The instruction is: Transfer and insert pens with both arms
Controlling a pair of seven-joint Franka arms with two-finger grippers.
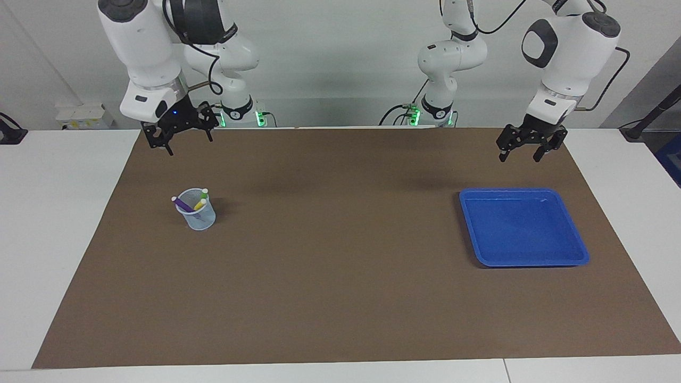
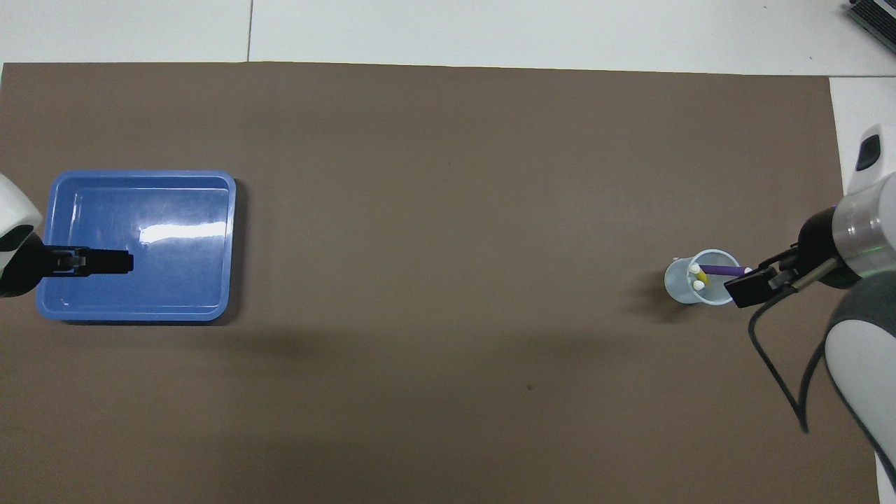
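pens (image 1: 191, 202) standing together in light blue cup (image 1: 197, 216), below and clear of right hand (image 1: 180, 134) | right hand released, empty, raised | left hand (image 1: 530, 144) released, waiting over desk (image 1: 340, 298) by blue tray (image 1: 580, 255) | pens likely light, stiff, smooth; pinch mid-barrel under cap

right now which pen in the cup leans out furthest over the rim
The purple pen: it slants out over the cup rim, while the yellow pen and green pen stand steeper inside.
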